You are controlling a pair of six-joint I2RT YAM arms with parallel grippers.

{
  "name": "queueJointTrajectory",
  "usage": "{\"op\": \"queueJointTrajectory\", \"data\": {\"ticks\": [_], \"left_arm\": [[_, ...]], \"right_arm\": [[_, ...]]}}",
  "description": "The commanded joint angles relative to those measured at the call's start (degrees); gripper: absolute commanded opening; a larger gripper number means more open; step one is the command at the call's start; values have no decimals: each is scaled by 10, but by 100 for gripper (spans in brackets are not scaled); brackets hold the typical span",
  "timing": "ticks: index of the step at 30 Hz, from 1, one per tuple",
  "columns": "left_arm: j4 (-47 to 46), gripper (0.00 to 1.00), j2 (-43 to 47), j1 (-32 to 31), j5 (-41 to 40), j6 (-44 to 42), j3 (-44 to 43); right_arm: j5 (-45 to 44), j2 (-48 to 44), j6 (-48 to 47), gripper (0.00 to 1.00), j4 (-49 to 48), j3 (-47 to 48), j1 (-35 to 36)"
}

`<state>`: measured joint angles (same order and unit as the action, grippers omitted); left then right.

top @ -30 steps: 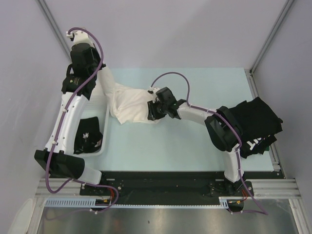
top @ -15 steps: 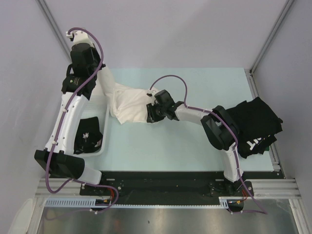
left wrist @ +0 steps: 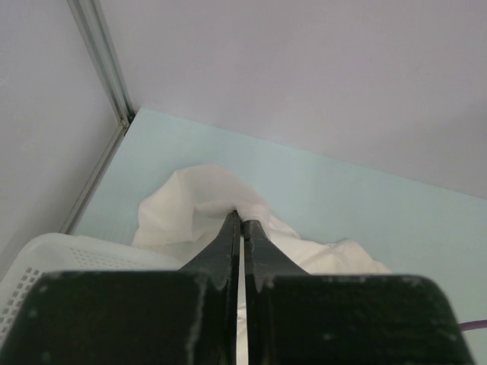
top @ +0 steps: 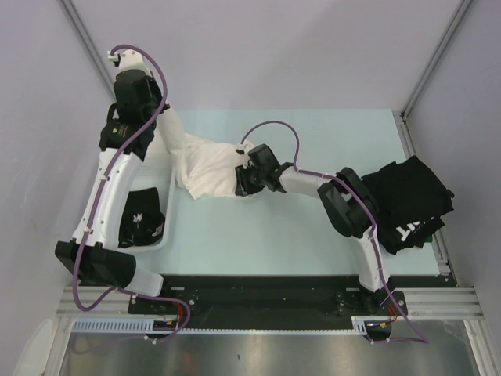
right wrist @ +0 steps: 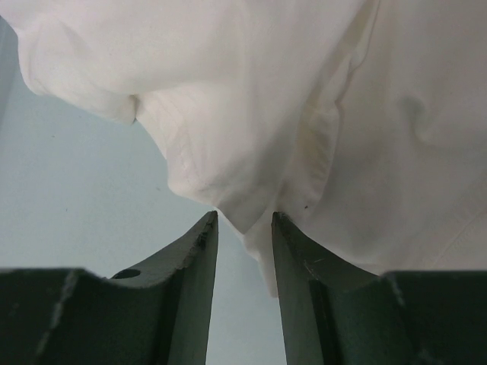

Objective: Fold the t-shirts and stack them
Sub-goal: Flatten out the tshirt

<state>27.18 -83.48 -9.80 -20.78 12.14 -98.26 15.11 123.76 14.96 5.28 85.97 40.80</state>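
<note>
A cream-white t-shirt (top: 207,168) lies crumpled on the pale green table at the left of centre. My left gripper (top: 166,124) is shut on its far left end, and in the left wrist view the black fingertips (left wrist: 241,217) pinch a raised peak of the t-shirt (left wrist: 183,205). My right gripper (top: 243,180) is at the shirt's right edge, open. A hanging fold of the cloth (right wrist: 251,99) dips between its fingertips (right wrist: 243,217) without being pinched. Black t-shirts (top: 411,200) are piled at the table's right edge. Another black one with white print (top: 141,219) sits in the basket.
A white mesh basket (top: 168,205) stands at the table's left edge under the left arm. Metal frame posts and grey walls close in the back and sides. The right arm's elbow (top: 348,205) hangs low beside the black pile.
The right arm has shifted a little to the left, bringing its gripper closer into the cream shirt's edge. The left arm has held still.
</note>
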Motion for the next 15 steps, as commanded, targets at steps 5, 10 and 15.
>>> {"op": "queueJointTrajectory", "data": {"ticks": [5, 10, 15], "left_arm": [[-10, 0, 31, -7, -7, -12, 0], [-11, 0, 30, -8, -7, -13, 3], [-12, 0, 25, -8, -7, -16, 0]], "right_arm": [[9, 18, 4, 40, -18, 41, -11], [15, 31, 8, 36, -6, 68, -15], [21, 42, 10, 28, 2, 80, -16]]}}
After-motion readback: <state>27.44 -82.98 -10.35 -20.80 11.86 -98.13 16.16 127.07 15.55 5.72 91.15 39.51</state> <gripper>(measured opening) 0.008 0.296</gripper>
